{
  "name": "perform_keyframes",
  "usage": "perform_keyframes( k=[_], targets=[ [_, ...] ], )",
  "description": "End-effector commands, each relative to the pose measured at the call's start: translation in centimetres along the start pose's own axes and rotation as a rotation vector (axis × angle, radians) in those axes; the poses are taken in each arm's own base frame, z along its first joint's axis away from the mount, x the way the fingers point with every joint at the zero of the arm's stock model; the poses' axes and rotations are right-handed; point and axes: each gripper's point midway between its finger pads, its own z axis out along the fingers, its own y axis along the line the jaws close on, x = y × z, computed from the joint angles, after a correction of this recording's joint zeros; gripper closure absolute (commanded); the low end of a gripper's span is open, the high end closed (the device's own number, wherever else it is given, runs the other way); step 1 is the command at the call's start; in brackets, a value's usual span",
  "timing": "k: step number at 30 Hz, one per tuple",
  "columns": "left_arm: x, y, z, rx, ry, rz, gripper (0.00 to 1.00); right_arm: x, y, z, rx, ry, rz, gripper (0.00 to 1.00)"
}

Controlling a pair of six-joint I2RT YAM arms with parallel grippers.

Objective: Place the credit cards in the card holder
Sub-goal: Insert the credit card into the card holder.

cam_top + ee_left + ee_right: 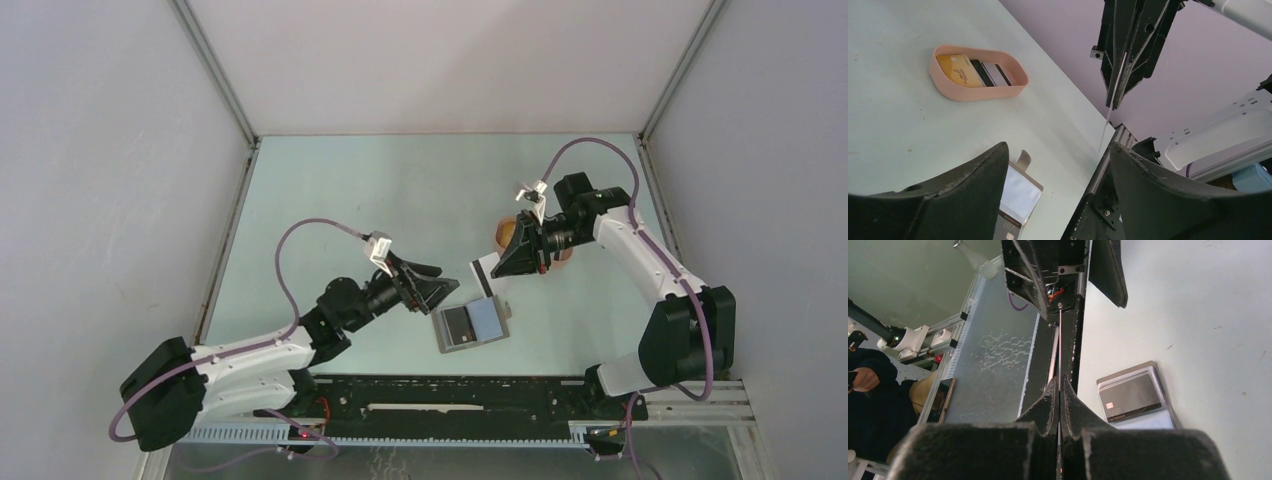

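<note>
The grey card holder (1126, 372) lies open and flat on the table (400, 190), near the front edge, between the two arms. One dark card (1130, 397) is lying in it, beside an empty light blue pocket (487, 318). The right gripper (500, 268) hangs in the air just behind the card holder. Its jaws are pressed together on a thin pale card (482, 270), which pokes out past the tips and points sideways toward the left gripper. From the left wrist camera this card is seen edge on, like a thin line, and it does not touch the table. The left gripper (440, 282) is just to the left of the card holder. Its jaws are wide apart and there is nothing between them. A peach tray (973, 92) sits farther back on the table, and from above it is mostly hidden behind the right gripper. Inside the tray there is an orange-yellow card (955, 70), and beside it a dark card with white stripes (990, 74).
</note>
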Motion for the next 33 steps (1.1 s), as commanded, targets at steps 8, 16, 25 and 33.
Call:
perform_keyframes(
  k=[8, 16, 25, 33],
  targets=[
    [-1.1, -4.7, 2.2, 0.209, -0.020, -0.025, 0.37, 0.0, 1.1, 1.0, -0.064, -0.009, -0.039, 1.00],
    [-1.1, -5.7, 2.5, 0.257, -0.018, -0.021, 0.42, 0.4, 1.0, 1.5, -0.075, 0.009, -0.024, 1.00],
    [-1.3, -6.2, 3.2, 0.279, -0.011, -0.012, 0.56, 1.1, 1.1, 2.4, -0.095, 0.050, -0.017, 1.00],
    [-0.8, -6.5, 3.0, 0.311, -0.006, -0.002, 1.00, 1.5, 1.2, 2.9, -0.101, 0.083, -0.024, 0.91]
  ],
)
